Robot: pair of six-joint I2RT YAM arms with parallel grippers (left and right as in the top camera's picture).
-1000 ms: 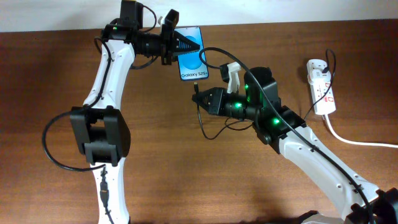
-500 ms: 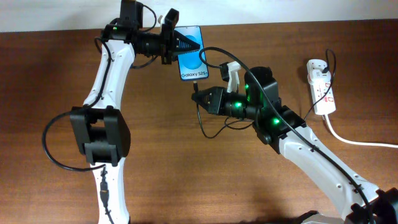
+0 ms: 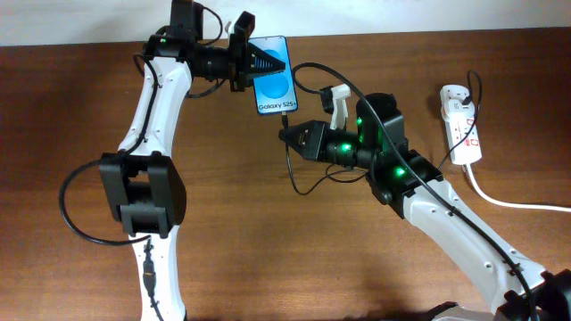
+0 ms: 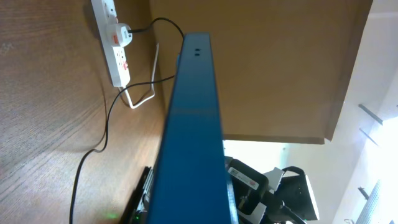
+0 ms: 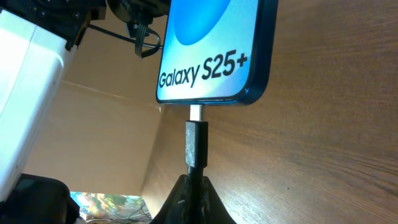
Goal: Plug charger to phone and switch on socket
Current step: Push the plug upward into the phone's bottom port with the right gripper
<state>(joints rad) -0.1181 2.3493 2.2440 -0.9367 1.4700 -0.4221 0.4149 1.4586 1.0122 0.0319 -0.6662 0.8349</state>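
Note:
The phone [image 3: 274, 86] has a blue screen with a white "Galaxy S25+" band and lies at the table's back middle. My left gripper [image 3: 261, 64] is shut on its upper left edge; in the left wrist view the phone's blue side [image 4: 189, 143] fills the centre. My right gripper [image 3: 289, 135] is shut on the charger's black connector [image 5: 196, 144], whose metal tip touches the phone's bottom port [image 5: 196, 112]. The thin black cable [image 3: 294, 174] loops below. The white socket [image 3: 462, 123] lies at the far right.
A thick white cord [image 3: 513, 201] runs from the socket toward the right edge. A white plug [image 3: 452, 94] with a black lead sits in the socket's top outlet. The socket also shows in the left wrist view [image 4: 115, 37]. A wall borders the table's back.
My right gripper has moved up and slightly right with the connector, bringing its tip to the phone's bottom edge. The left gripper and phone have stayed put.

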